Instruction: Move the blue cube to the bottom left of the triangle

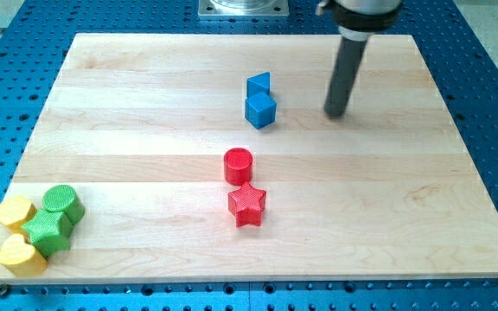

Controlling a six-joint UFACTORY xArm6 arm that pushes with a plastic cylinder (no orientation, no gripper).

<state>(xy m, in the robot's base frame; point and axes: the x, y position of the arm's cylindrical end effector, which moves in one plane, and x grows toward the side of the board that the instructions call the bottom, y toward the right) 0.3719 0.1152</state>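
At the pale wooden board's (145, 104) lower left cluster two yellow and two green blocks (40, 226); mid-board, a blue cube (261, 111) touches the blue triangle (258, 85) above it; below sit a red cylinder (238, 166) and a red star (247, 205); the tip (335, 114), grasping nothing, stands apart to the cube's right.

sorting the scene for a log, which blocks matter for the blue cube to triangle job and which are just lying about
Part of the job:
- blue cube
- blue triangle, touching the cube on its top side
- my tip, to the view's right of the cube, apart from it

Just lying about:
- red cylinder
- red star
- green cylinder
- green star
- two yellow blocks
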